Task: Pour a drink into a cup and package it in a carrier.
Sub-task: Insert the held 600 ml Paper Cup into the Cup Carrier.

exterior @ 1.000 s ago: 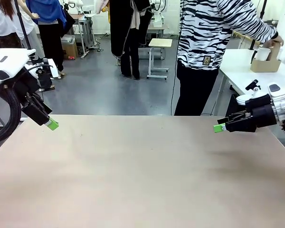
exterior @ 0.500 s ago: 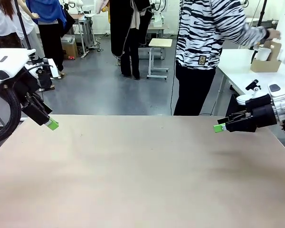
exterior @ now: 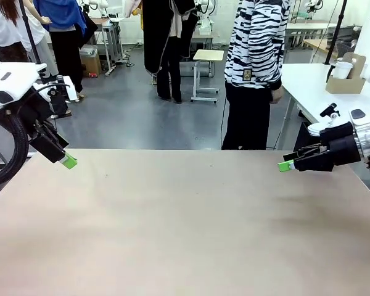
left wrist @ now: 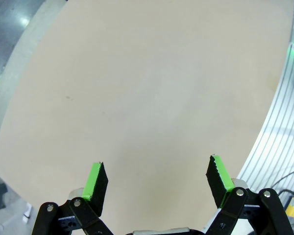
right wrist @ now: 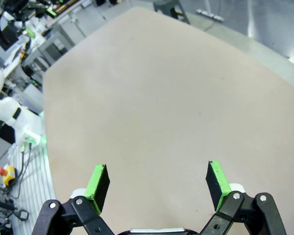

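Front view: the left tool (exterior: pixel 68 162) hangs over the beige counter's (exterior: pixel 185 228) far-left edge, the right tool (exterior: pixel 286 165) over its far-right edge. Beyond the counter, a person in a striped top (exterior: pixel 256 37) stands; the carrier (exterior: pixel 348 77), a white cup (exterior: pixel 341 69) in it, sits on a white side table (exterior: pixel 314 83).

Left wrist view: the left tool's (left wrist: pixel 157 183) fingers spread wide above the counter, empty.

Right wrist view: the right tool (right wrist: pixel 157 183) likewise gapes, gripping nothing.

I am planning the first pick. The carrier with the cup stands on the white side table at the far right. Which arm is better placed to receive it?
Probably the right. The carrier with its cup stands on the robot's right side, behind the right gripper, which is open and empty. The left gripper, also open, hangs at the opposite table edge.
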Robot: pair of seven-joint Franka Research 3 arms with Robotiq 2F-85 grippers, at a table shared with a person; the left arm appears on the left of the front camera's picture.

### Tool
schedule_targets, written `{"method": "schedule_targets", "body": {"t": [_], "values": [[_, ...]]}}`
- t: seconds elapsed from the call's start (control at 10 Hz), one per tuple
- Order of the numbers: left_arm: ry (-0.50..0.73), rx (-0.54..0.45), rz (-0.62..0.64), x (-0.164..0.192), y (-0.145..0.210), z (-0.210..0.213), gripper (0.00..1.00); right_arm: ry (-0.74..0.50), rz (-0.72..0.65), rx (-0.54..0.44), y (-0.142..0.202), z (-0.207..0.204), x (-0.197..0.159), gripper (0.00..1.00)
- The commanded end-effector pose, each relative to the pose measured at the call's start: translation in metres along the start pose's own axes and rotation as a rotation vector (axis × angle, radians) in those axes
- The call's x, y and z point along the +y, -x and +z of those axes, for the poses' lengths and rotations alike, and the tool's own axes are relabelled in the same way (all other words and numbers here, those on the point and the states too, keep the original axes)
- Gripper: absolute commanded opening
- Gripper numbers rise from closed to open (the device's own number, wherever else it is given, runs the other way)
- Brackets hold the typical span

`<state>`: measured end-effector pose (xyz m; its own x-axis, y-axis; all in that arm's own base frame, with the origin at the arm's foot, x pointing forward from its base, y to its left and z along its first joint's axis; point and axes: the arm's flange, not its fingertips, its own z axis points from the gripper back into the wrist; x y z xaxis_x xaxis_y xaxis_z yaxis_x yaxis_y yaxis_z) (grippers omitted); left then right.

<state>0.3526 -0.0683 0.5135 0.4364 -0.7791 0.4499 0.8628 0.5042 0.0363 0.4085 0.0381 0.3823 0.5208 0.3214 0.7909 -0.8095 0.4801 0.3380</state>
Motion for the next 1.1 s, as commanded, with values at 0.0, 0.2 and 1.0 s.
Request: {"method": "schedule_targets", "body": {"t": [0.0,0.2,1.0], "values": [[0.005,0.007,0.009,0.0016,-0.001,0.002,1.0,-0.012,0.023,-0.005,-0.0016,0.0017,-0.0063,1.0],[0.005,0.007,0.009,0.0016,-0.001,0.002,1.0,-0.012,0.023,-0.005,-0.0016,0.0017,-0.0063,1.0],[0.005,0.007,0.009,0.0016,-0.001,0.002,1.0,-0.012,0.023,-0.005,-0.0016,0.0017,-0.0063,1.0]]}}
